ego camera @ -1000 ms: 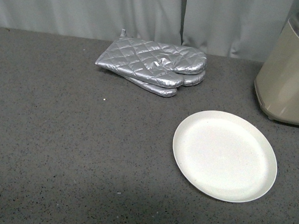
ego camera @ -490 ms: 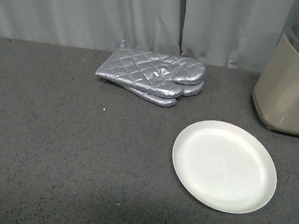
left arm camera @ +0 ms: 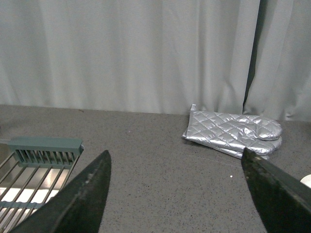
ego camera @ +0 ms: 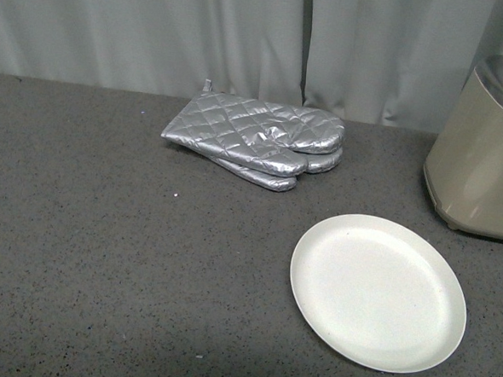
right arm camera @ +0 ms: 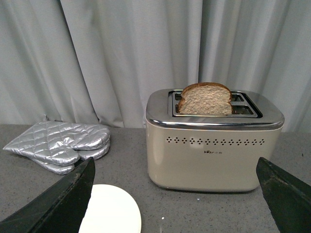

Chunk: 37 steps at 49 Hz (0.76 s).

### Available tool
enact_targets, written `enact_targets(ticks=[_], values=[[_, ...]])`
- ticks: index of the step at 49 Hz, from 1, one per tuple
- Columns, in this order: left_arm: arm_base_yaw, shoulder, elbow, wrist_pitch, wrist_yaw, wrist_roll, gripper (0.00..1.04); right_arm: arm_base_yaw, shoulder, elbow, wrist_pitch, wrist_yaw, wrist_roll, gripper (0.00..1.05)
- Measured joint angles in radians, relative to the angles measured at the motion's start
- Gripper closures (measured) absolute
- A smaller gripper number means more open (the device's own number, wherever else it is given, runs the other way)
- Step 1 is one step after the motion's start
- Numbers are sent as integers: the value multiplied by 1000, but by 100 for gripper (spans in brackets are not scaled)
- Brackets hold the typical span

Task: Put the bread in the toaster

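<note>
The beige toaster point(right arm camera: 214, 145) with a chrome top stands on the grey counter. The bread point(right arm camera: 206, 99), a tan slice with a brown crust, stands upright in its near slot, its rounded top sticking out. In the front view only the toaster's left part point(ego camera: 484, 160) shows at the right edge; the bread is out of view there. My right gripper point(right arm camera: 177, 204) is open and empty, back from the toaster's front. My left gripper point(left arm camera: 177, 191) is open and empty over bare counter, far to the left. Neither arm shows in the front view.
An empty white plate point(ego camera: 378, 290) lies on the counter left of the toaster, also in the right wrist view point(right arm camera: 112, 211). Silver quilted oven mitts point(ego camera: 259, 138) lie stacked by the curtain. A green-framed wire rack point(left arm camera: 34, 167) sits at the far left.
The front view has tilted upward: plate, mitts and toaster all sit lower in the picture, with more curtain showing. Nothing on the counter has moved.
</note>
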Motion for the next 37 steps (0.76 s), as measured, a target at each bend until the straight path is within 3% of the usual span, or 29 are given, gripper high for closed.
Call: enact_targets(ticks=[16,21,37], values=[[0,0,0,0,0,0,79,0,0,0,0,0,0,9],[0,0,0,0,0,0,78,0,0,0,0,0,0,9],[0,0,0,0,0,0,91,0,0,0,0,0,0,9]])
